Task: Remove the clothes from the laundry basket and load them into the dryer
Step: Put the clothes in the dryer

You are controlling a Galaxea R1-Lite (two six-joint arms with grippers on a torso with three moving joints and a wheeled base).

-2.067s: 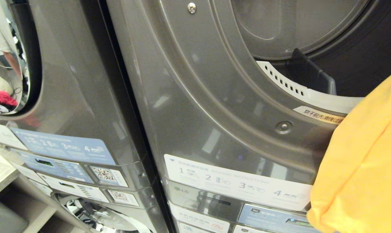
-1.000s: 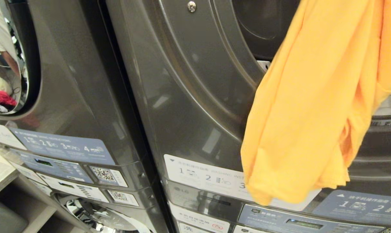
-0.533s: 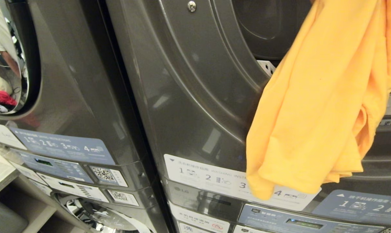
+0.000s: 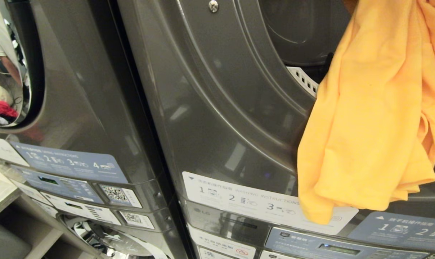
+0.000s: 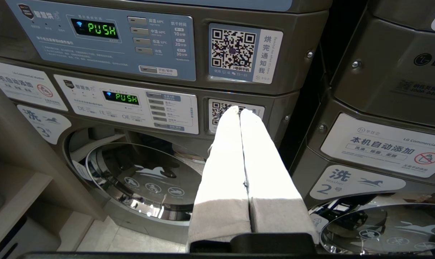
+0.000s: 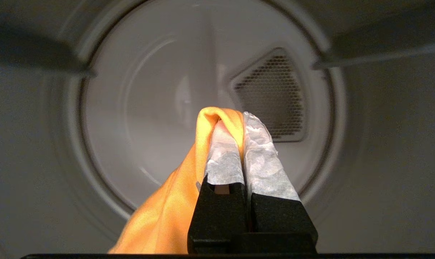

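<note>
right hand (image 6: 239,118) pinching orange garment (image 4: 376,118), top cropped

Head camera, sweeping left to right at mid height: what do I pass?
Left machine's round door → dark gap between the machines → dryer front panel → white perforated rim of the drum opening → hanging yellow garment.

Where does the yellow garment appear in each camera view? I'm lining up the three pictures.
Head view: the yellow garment hangs at the right, draped over the dryer opening's lower rim.
Left wrist view: not in it; only the shut left claw before control panels.
Right wrist view: pinched in the shut right claw, trailing down beside it.
Shared landmark: the dryer drum, seen from inside in the right wrist view.
</note>
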